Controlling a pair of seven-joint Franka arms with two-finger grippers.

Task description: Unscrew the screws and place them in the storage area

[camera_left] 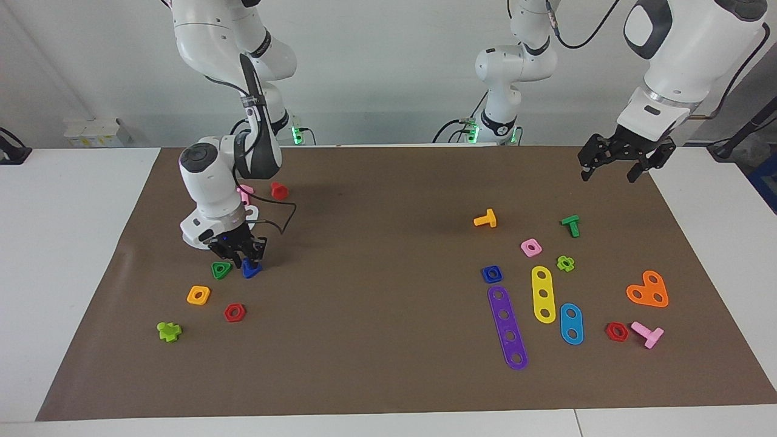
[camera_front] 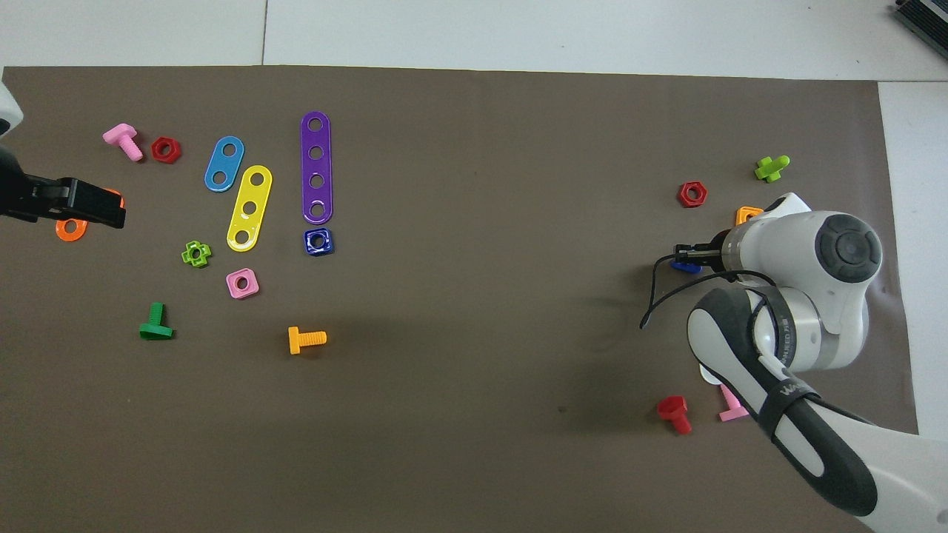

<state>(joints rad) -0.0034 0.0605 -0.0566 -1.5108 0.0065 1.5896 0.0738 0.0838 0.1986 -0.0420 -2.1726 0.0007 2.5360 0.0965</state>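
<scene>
Right gripper (camera_left: 243,255) down low at the right arm's end of the brown paper mat (camera_left: 376,376), fingers opening around the small blue plastic bolt with a flat triangular head (camera_left: 251,268), which looks to touch the mat. Just beside the bolt, a green triangular plastic nut (camera_left: 221,270); farther from the robots, an orange square plastic nut (camera_left: 198,295) and a red hexagonal plastic nut (camera_left: 234,312). Left gripper (camera_left: 614,172) hanging in the air over the left arm's end of the mat, fingers spread and holding nothing, waiting. Blue square plastic nut (camera_left: 492,274) lying just beside the end of a purple holed plastic strip (camera_left: 508,328), well apart from the bolt
</scene>
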